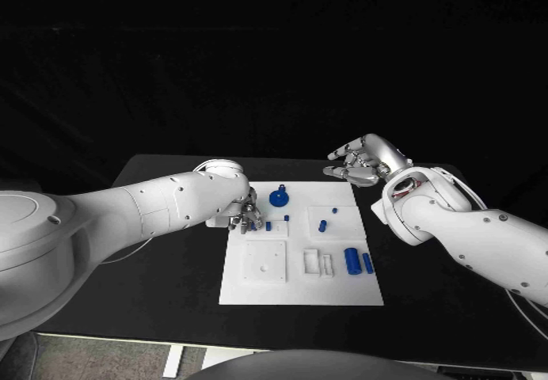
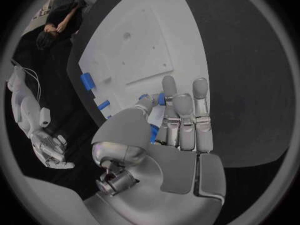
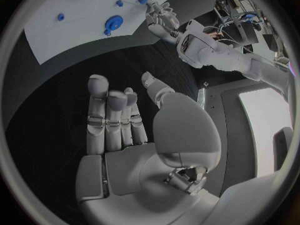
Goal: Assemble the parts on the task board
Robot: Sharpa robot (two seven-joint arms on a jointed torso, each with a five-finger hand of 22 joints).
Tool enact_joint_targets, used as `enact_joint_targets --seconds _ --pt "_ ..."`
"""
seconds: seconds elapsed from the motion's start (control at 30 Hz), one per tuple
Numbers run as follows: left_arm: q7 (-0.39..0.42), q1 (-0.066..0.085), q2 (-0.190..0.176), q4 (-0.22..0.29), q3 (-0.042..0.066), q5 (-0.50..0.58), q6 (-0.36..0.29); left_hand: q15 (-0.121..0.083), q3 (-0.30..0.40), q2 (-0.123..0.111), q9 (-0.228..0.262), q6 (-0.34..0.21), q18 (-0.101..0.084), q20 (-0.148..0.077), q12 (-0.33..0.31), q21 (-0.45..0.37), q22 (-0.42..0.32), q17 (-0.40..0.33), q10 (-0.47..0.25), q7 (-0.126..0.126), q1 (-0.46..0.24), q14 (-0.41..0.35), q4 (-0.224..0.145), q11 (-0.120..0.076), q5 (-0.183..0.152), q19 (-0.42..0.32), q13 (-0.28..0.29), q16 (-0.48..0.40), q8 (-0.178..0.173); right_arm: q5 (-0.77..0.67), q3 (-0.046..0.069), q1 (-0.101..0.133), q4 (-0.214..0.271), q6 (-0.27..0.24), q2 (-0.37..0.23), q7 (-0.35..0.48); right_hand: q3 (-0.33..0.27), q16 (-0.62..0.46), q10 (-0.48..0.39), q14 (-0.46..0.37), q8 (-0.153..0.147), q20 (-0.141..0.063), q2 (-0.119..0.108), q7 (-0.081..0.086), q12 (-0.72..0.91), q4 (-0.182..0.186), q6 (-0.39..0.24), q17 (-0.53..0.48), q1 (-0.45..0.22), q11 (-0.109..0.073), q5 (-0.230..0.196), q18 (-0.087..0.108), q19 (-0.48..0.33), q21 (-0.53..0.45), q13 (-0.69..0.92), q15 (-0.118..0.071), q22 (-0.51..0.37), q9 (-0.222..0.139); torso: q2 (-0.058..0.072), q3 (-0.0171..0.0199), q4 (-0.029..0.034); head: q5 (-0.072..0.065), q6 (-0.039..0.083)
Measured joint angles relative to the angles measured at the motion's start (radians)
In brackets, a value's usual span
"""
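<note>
The white task board [image 1: 299, 286] lies in the middle of the black table. My left hand [image 1: 241, 212] hovers low over the board's far left corner and pinches a small blue part [image 2: 160, 99] between thumb and fingers. A round blue part [image 1: 279, 197] stands just beyond that hand. Small blue pegs [image 1: 323, 226] sit near the board's middle, and a thick blue cylinder [image 1: 353, 261] lies beside a thin one [image 1: 367, 263] on the right half. My right hand [image 1: 363, 161] is raised past the board's far right corner, fingers apart, holding nothing. The right wrist view shows its bare palm [image 3: 125, 130].
A square white recessed block [image 1: 265, 261] and narrow white slots [image 1: 314, 261] sit on the board's near half. Black tabletop [image 1: 171, 269] surrounds the board on every side. My right forearm [image 1: 480, 237] crosses above the table's right part.
</note>
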Motion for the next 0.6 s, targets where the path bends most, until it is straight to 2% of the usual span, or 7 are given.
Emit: enact_joint_targets --seconds 0.03,0.1,0.13,0.17,0.27,0.4,0.6 --pt "0.002 0.000 -0.001 0.000 0.000 0.000 0.002 0.000 0.012 0.000 -0.002 -0.002 0.000 -0.001 0.000 0.001 0.000 0.000 0.000 -0.001 -0.001 0.000 0.009 0.000 -0.086 -0.001 0.000 0.000 0.000 0.000 0.000 0.000 0.000 0.001 0.000 0.000 0.000 0.000 0.000 0.000 0.000 0.000 0.000 0.000 0.000 0.000 0.000 0.000 0.000 0.000 0.000 0.000 0.000 0.000 0.000 0.000 0.000 0.000 0.000 0.0000 0.0003 0.000 0.000" --pt "0.005 0.001 -0.002 0.001 0.001 0.000 0.007 0.000 0.130 -0.002 -0.012 -0.010 0.000 -0.004 0.000 0.007 0.000 0.002 0.001 -0.007 -0.003 0.000 0.022 -0.001 -0.385 -0.004 0.000 0.005 -0.009 -0.001 0.000 0.000 0.000 0.002 0.000 -0.001 0.000 0.000 0.000 0.000 0.000 0.000 0.000 0.000 0.000 0.000 0.000 0.000 0.000 0.000 0.000 0.000 0.000 0.000 0.000 0.000 0.000 0.000 0.000 0.0000 0.0004 0.000 0.000" --pt "0.007 0.001 -0.003 0.001 0.001 0.000 0.009 0.000 0.229 -0.024 -0.015 -0.010 0.000 -0.004 0.006 0.009 0.000 0.002 0.001 -0.007 -0.025 0.000 0.038 -0.001 -0.498 -0.004 0.001 0.008 -0.012 -0.001 0.000 0.000 0.000 0.002 0.000 -0.001 0.000 0.000 0.000 0.000 0.000 0.000 0.000 0.000 0.000 0.000 0.000 0.000 0.000 0.000 0.000 0.000 0.000 0.000 0.000 0.000 0.000 0.000 0.000 -0.0001 0.0004 0.000 0.000" --pt "0.008 0.001 -0.004 0.001 0.001 0.000 0.010 0.000 0.271 -0.034 -0.013 -0.010 0.000 -0.004 0.010 0.009 0.000 0.002 0.001 -0.007 -0.033 0.000 0.044 -0.001 -0.537 -0.004 0.001 0.008 -0.012 -0.002 0.000 0.000 0.000 0.003 0.000 -0.001 0.000 0.000 0.000 0.000 0.000 0.000 0.000 0.000 0.000 0.000 0.000 0.000 0.000 0.000 0.000 0.000 0.000 0.000 0.000 0.000 0.000 0.000 0.000 -0.0002 0.0004 0.000 0.000" --pt "0.011 0.001 -0.006 0.001 0.001 -0.001 0.013 0.000 0.294 -0.049 -0.011 -0.010 0.000 -0.004 0.012 0.009 0.000 0.002 0.004 -0.008 -0.024 0.000 0.067 -0.004 -0.569 -0.004 0.001 0.012 -0.005 -0.002 0.000 0.000 -0.001 0.004 0.000 -0.002 0.000 0.000 0.000 -0.003 0.000 0.000 0.000 0.000 0.000 0.000 0.000 0.000 0.000 0.000 0.000 0.000 0.000 0.000 0.000 0.003 0.000 0.000 0.000 -0.0003 0.0004 -0.001 0.000" --pt "0.015 0.002 -0.007 0.004 0.001 -0.006 0.019 0.000 0.296 -0.059 -0.014 -0.010 0.000 -0.004 0.016 0.013 0.000 0.002 0.004 -0.008 -0.017 0.000 0.070 -0.004 -0.575 -0.004 0.001 0.016 -0.004 -0.003 0.000 0.000 -0.001 0.007 0.000 -0.002 0.000 0.000 0.000 -0.003 0.000 0.000 0.000 0.000 0.000 0.000 0.000 0.000 0.000 0.000 0.000 0.000 0.000 0.000 0.000 0.003 0.000 0.000 0.000 -0.0003 0.0003 -0.001 -0.002" --pt "0.017 0.003 -0.007 0.007 0.002 -0.018 0.032 0.000 0.296 -0.059 -0.016 -0.008 0.000 -0.004 0.016 0.013 0.000 0.002 0.004 -0.005 -0.017 0.000 0.066 -0.004 -0.577 -0.004 0.001 0.016 -0.013 -0.005 0.000 0.000 -0.001 0.010 0.000 -0.004 0.000 0.000 0.000 -0.003 0.000 0.000 0.000 0.000 0.000 0.000 0.000 0.000 0.000 0.000 0.000 0.000 0.000 0.000 0.000 0.003 0.000 0.000 0.000 -0.0003 0.0000 -0.002 -0.002"
